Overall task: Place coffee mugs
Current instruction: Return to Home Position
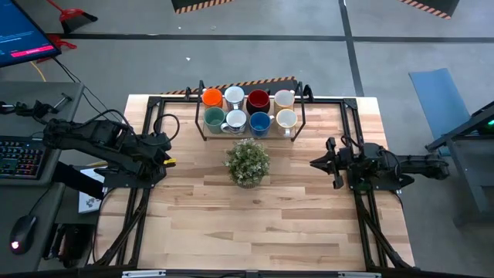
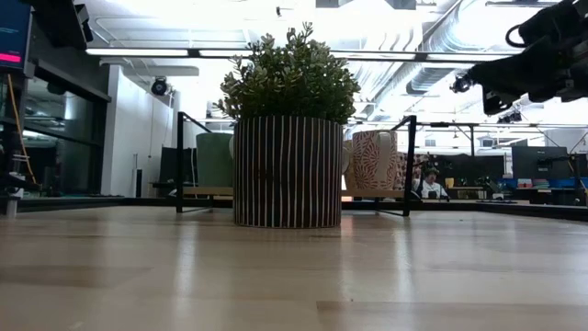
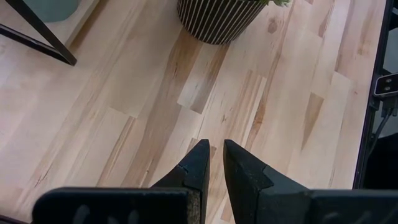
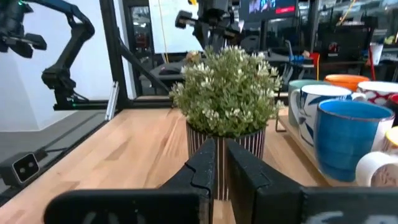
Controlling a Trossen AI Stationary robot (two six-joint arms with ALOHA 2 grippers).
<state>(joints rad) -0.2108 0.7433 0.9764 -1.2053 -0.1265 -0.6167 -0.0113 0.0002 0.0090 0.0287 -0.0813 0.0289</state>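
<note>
Blue mug (image 1: 260, 123), seen overhead, hides behind plant (image 2: 287, 138) down low; left end effector (image 3: 215, 144), right end effector (image 4: 221, 144) clenched.

No lettering is legible; the monitor (image 1: 23, 35) shows only unreadable marks.

Grey concrete floor (image 1: 116, 62) with hazard-striped tape (image 1: 204, 5); keyboard (image 1: 19, 158) and monitor (image 1: 23, 35) alongside; strip lights (image 2: 156, 52) and exposed ducts (image 2: 432, 37) overhead

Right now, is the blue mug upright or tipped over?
Upright. From above, the blue mug shows its round open mouth, and the right wrist view shows it standing rim up.
</note>
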